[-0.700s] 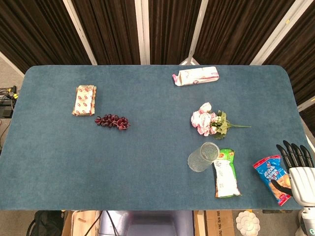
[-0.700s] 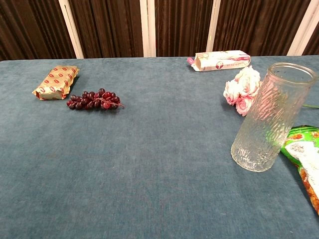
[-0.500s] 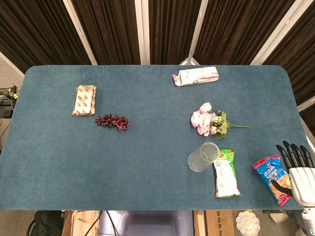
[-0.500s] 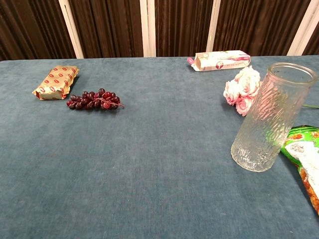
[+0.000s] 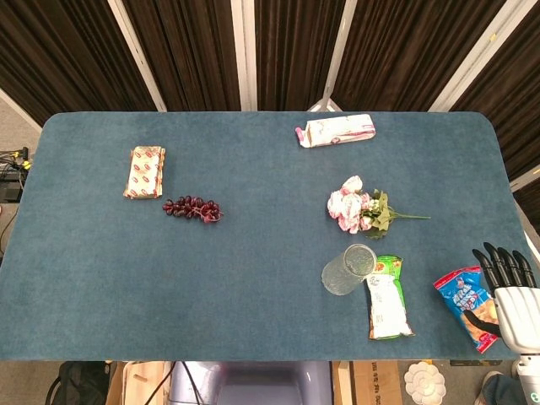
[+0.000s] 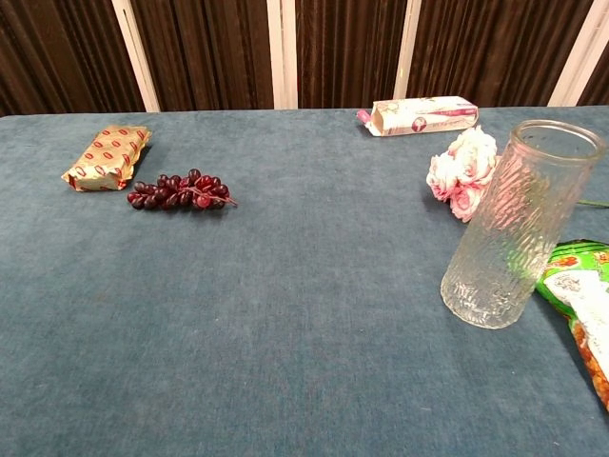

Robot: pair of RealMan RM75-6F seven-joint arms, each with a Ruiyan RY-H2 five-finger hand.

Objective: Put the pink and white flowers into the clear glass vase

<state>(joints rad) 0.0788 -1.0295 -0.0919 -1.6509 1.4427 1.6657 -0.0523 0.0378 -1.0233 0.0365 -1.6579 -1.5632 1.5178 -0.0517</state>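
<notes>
Only the right hand (image 5: 511, 295) is in view, at the tabletop's (image 5: 253, 278) 4 o'clock edge, empty, fingers straight and apart, over the end of a blue snack bag (image 5: 466, 305). Left hand not visible in either view.

Flowers (image 5: 359, 208) lie flat toward 10 o'clock from the hand, well apart from it, stem pointing 3 o'clock. Glass vase (image 5: 348, 270) stands upright at 9 o'clock from the hand, just beside a green packet (image 5: 386, 297).

Risk: the vase sits close to the flowers, at their 6 o'clock; a low reach could knock it over. The thin stem may slip from the fingers when grasped.
</notes>
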